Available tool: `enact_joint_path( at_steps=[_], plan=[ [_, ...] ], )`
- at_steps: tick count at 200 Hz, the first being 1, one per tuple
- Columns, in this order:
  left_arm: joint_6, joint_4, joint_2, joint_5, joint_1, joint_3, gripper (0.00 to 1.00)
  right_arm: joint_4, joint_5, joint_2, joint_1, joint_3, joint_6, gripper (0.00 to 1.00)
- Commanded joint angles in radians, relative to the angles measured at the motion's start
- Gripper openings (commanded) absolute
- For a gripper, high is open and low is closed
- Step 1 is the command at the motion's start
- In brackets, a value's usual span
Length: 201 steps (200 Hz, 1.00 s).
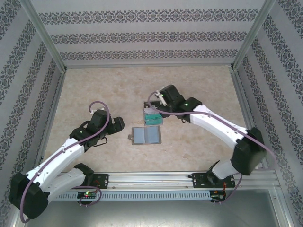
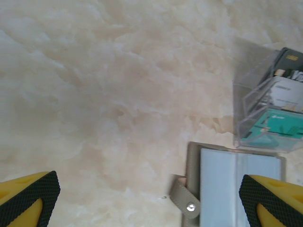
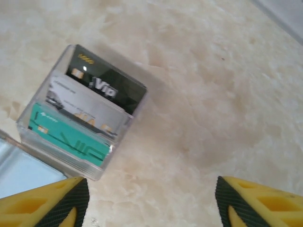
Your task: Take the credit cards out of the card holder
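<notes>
Open card holder (image 1: 146,135) lies flat on the surface (image 1: 94,90), blue-grey pockets up, no card visible in them. Just behind it a clear box (image 3: 124,130) holds three credit cards (image 3: 83,111): black, grey, teal. R hand (image 3: 151,198) hovers over the box, jaws wide, empty. L hand (image 2: 149,198) is by the holder's left edge, jaws wide, empty. Step is prob. backing the R hand off: lift straight up w/o nudging the box wall, then check the pockets for leftovers.

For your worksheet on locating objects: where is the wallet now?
In the top view, the wallet lies open at mid-table, just on the near side of the clear box.
</notes>
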Motion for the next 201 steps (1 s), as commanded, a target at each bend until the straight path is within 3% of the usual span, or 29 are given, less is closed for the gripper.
enact_joint_path(
  at_steps=[1,21,57,91,134,163,201],
  plan=[
    [0.014,-0.061,0.029,-0.083,0.011,0.058,1.00,0.139,-0.020,-0.140,-0.072,-0.132,0.202,0.84],
    [0.055,-0.079,0.077,-0.153,0.010,0.107,1.00,0.220,-0.039,-0.273,-0.180,-0.266,0.301,0.98],
    [0.170,-0.069,0.189,-0.379,0.012,0.185,1.00,0.343,-0.011,-0.412,-0.333,-0.446,0.346,0.98],
    [0.375,0.073,0.314,-0.560,0.062,0.212,0.99,0.461,0.072,-0.379,-0.420,-0.528,0.259,0.98],
    [0.412,0.211,0.460,-0.487,0.277,0.214,0.99,0.594,0.178,-0.215,-0.506,-0.529,0.221,0.98],
    [0.471,0.451,0.491,-0.350,0.385,0.127,0.99,0.782,0.186,-0.078,-0.545,-0.547,0.165,0.98],
    [0.606,0.814,0.532,-0.245,0.438,-0.005,0.99,1.034,0.168,0.034,-0.567,-0.584,0.100,0.98]
  ],
)
